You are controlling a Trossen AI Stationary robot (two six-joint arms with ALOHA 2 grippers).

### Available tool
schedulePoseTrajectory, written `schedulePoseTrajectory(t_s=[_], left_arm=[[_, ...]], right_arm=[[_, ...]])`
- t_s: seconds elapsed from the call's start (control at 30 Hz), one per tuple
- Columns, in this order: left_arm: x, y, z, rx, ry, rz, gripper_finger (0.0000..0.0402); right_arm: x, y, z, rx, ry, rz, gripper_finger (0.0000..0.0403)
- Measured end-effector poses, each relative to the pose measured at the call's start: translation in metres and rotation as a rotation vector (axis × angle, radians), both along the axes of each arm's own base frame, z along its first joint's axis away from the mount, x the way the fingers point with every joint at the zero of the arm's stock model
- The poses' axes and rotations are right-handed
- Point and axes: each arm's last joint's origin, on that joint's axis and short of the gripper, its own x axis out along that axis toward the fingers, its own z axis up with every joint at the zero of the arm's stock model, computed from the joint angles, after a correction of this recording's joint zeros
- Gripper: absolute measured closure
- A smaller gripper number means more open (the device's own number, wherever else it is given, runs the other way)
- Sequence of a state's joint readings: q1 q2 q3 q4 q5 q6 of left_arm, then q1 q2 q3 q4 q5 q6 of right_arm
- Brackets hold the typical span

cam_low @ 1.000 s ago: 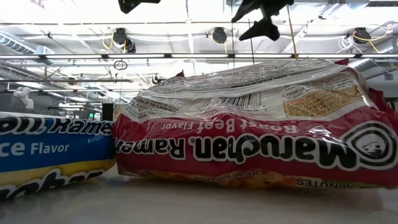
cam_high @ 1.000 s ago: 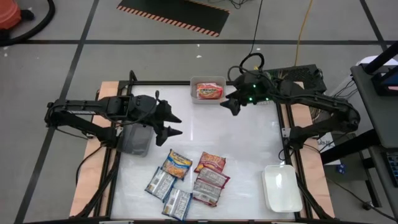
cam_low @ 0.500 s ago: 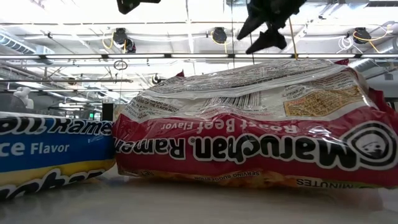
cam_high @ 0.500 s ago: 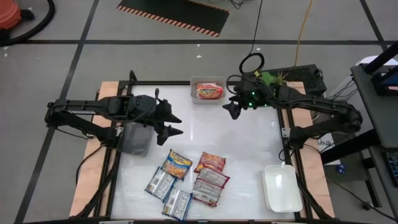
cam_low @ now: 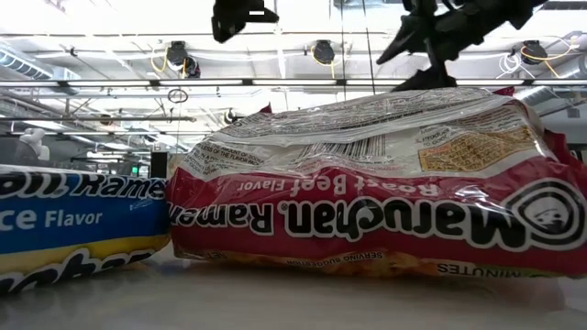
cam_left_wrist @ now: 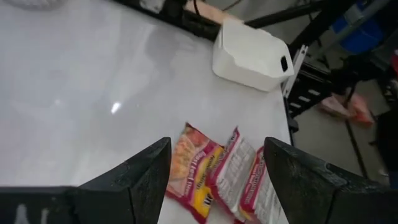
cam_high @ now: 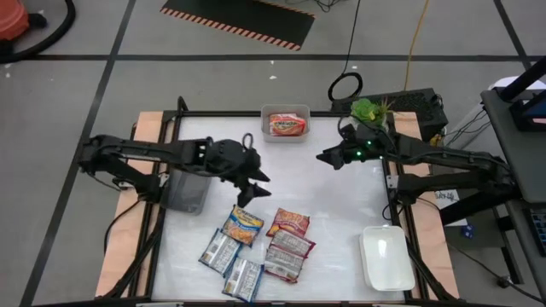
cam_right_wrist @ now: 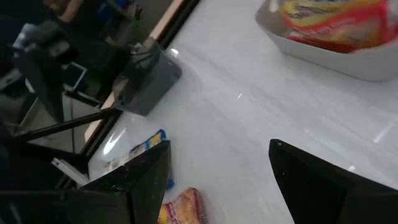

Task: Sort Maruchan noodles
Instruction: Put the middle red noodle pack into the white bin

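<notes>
I am seeing the grey tray (cam_high: 186, 191) sitting at the left edge of the white worktop (cam_high: 290, 183). Just right of it, my left gripper (cam_high: 251, 188) is hovering above the worktop with its fingers spread and nothing between them, near the top of the packet cluster. In the left wrist view those fingers (cam_left_wrist: 140, 180) are framing an orange-red packet (cam_left_wrist: 194, 176) and a maroon-and-silver packet (cam_left_wrist: 239, 186) lying touching each other, with the white tray (cam_left_wrist: 252, 53) beyond them.

The loose Maruchan noodles (cam_high: 256, 246) are lying flat in a cluster at the near middle of the worktop: blue-silver packets (cam_high: 222, 251) on its left side, a yellow-orange one (cam_high: 243, 225) above them, an orange-red one (cam_high: 291, 223) and maroon-and-silver ones (cam_high: 287, 254) to the right, several overlapping.

One more orange-red packet (cam_high: 286, 125) is resting inside the clear tray (cam_high: 285, 110) at the far edge.

My right gripper (cam_high: 328, 159) is hanging over bare worktop right of that tray, fingers apart and empty. The white tray (cam_high: 386, 257) is sitting at the near right corner.

In the low view, a Roast Beef packet (cam_low: 367, 192) is filling the frame beside a blue one (cam_low: 78, 229).
</notes>
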State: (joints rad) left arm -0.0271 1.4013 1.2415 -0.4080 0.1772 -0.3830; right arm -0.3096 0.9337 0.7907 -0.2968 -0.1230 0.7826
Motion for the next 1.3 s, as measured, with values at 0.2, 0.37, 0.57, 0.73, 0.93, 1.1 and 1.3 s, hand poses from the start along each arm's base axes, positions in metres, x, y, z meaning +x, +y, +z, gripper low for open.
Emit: schedulePoseTrajectory(t_s=[0.2, 0.37, 0.57, 0.73, 0.93, 1.1, 1.3], left_arm=[[0.016, -0.009, -0.021, -0.08, 0.075, -0.03, 0.0152], [0.023, -0.017, -0.033, -0.095, 0.121, -0.056, 0.0181], [0.035, -0.025, -0.053, -0.118, 0.192, -0.039, 0.0225], [0.043, -0.035, -0.072, -0.167, 0.269, 0.009, 0.0246], [0.051, -0.051, -0.086, -0.324, 0.333, 0.125, 0.0247], [0.052, -0.068, -0.081, -0.391, 0.286, 0.21, 0.0244], [0.048, -0.081, -0.084, -0.391, 0.302, 0.286, 0.0179]], right_arm=[[-0.007, 0.001, 0.004, -0.005, -0.034, -0.026, 0.014], [-0.009, 0.001, 0.004, -0.098, -0.008, 0.026, 0.014], [-0.012, 0.002, 0.005, -0.025, -0.048, 0.246, 0.014], [-0.021, 0.01, 0.006, 0.064, -0.07, 0.427, 0.014], [-0.031, 0.014, 0.005, -0.002, -0.038, 0.478, 0.014], [-0.035, 0.016, 0.007, -0.001, -0.057, 0.501, 0.014], [-0.038, 0.018, 0.01, -0.022, -0.073, 0.507, 0.014]])
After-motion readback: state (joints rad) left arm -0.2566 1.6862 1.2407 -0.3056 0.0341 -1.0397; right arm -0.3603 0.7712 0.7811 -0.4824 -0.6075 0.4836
